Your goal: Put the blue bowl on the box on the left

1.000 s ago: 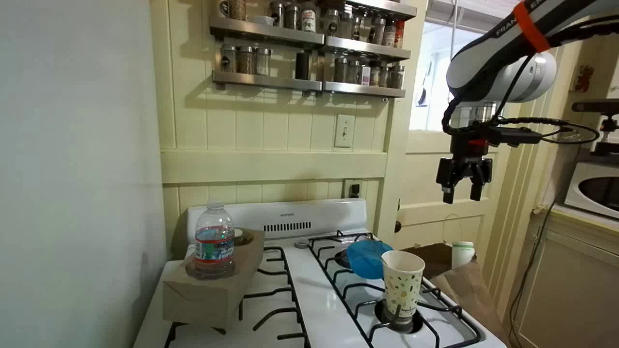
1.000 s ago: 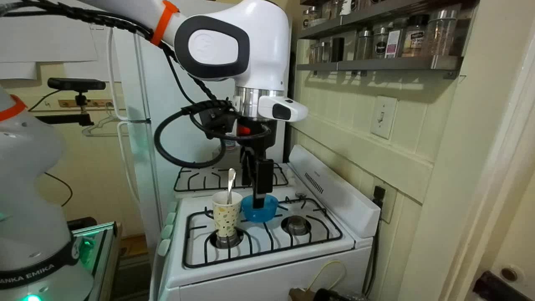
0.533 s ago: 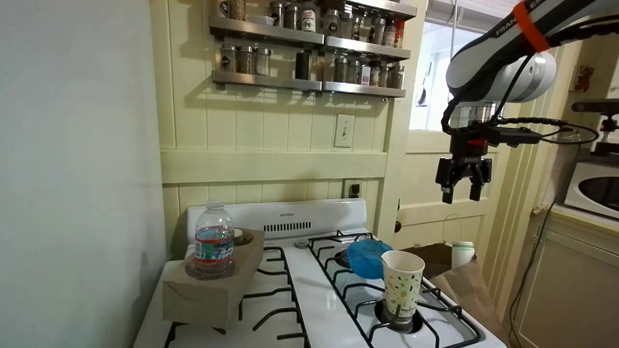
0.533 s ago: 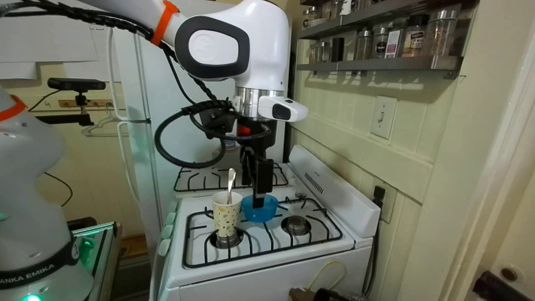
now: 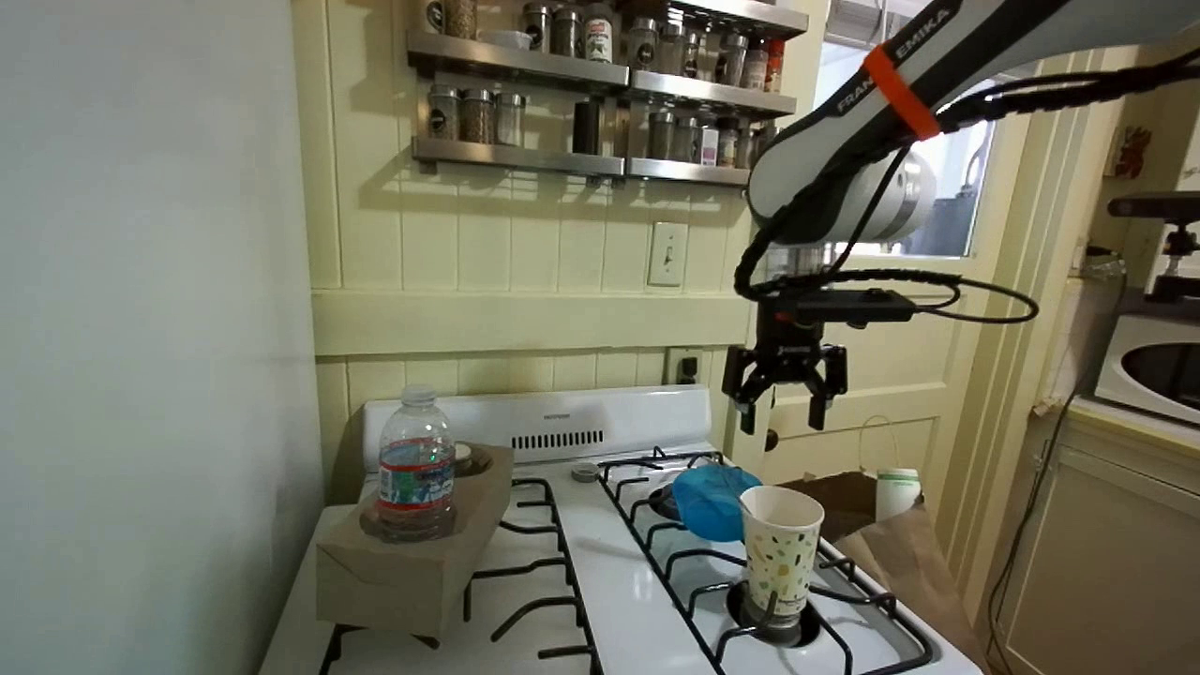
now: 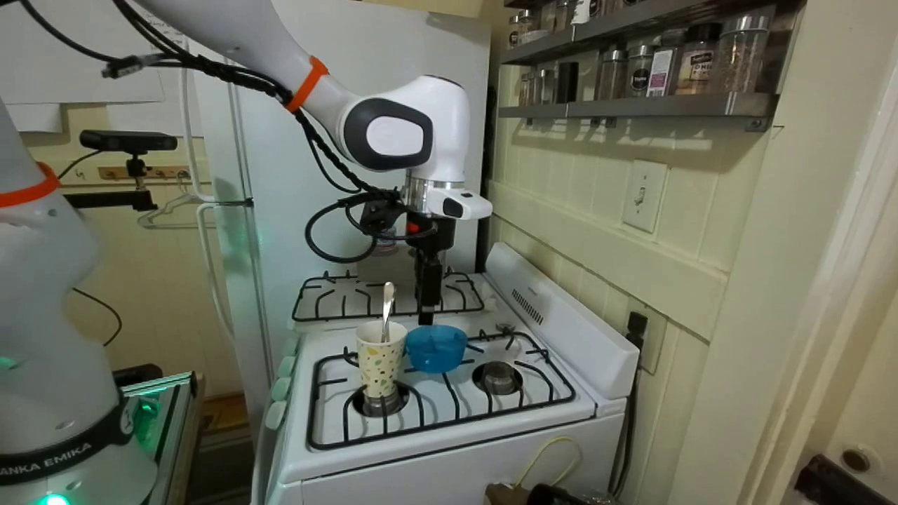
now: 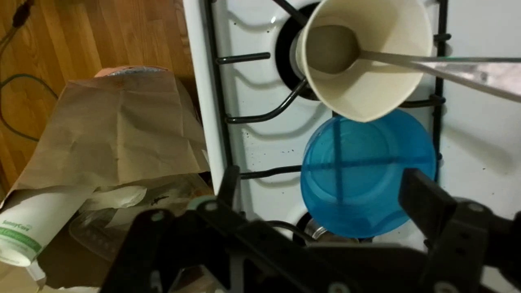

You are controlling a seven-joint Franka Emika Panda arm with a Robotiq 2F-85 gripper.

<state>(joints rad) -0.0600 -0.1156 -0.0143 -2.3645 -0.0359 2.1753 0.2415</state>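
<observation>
Sitting on the grate (image 7: 248, 119), the blue bowl (image 6: 436, 351) lies below the spread-fingered gripper (image 5: 782, 416).

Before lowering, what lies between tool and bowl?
Only air: an exterior view shows a gap between the tool and the bowl. In the wrist view, the cup hides part of the bowl.

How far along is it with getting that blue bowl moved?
Nothing looks done yet: the blue plastic bowl sits on the stove grate. Nothing is in hand: the gripper hangs open, above bowl height. Remaining: gripping the bowl, then placing it on the cardboard box, perhaps beside the water bottle.
</observation>
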